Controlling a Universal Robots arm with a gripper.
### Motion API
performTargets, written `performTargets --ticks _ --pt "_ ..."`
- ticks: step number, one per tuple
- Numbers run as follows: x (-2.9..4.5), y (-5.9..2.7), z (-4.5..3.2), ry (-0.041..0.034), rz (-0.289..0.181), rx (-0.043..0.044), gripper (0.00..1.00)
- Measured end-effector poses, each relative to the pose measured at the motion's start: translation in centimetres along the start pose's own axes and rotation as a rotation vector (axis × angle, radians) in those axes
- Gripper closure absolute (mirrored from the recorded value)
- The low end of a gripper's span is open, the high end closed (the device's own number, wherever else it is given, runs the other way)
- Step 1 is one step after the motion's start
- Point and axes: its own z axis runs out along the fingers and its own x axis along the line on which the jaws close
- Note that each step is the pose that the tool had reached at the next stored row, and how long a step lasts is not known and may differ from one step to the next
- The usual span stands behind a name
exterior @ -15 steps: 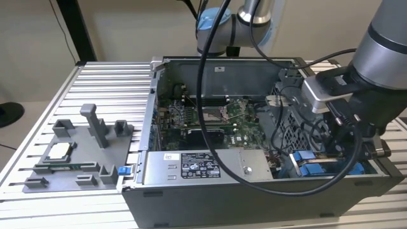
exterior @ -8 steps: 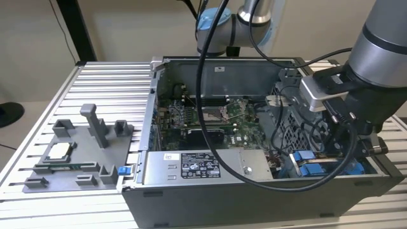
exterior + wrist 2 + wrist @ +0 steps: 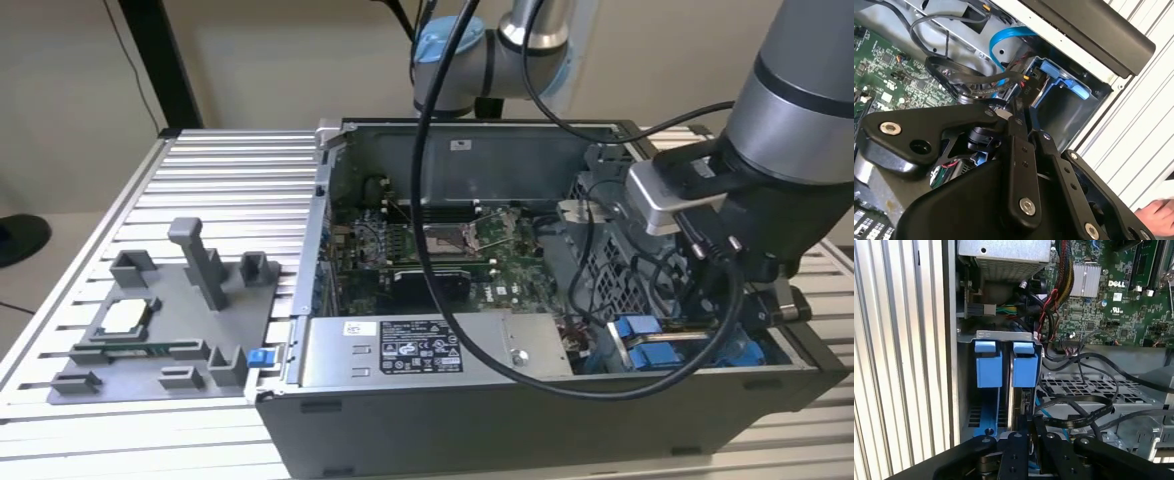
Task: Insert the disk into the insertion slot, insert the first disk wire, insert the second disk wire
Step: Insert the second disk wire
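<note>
Exterior view: grey arm over open dark computer case [image 3: 534,420] on ribbed aluminium counter [image 3: 200,190]; blue-framed silver disk [image 3: 654,355] seated in corner slot. First wrist view: black gripper [image 3: 1029,440], jaws clenched on black wire connector [image 3: 1025,399] at disk [image 3: 1024,371]. Second wrist view: gripper [image 3: 1021,107] same.

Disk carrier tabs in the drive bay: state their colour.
Bright blue carrier tabs, clearest in the first wrist view.

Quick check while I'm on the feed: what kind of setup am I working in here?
Most likely a lab test bench for robot PC assembly: an open desktop computer case sits on a ribbed aluminium table, beside a grey fixture tray holding parts. The gripper works at the blue drive carriers.
</note>
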Motion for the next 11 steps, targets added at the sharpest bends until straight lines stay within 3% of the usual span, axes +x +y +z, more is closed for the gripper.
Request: performTargets --ticks 11 --pt "0.06 0.27 0.59 0.0002 0.0 0.0042 1.0"
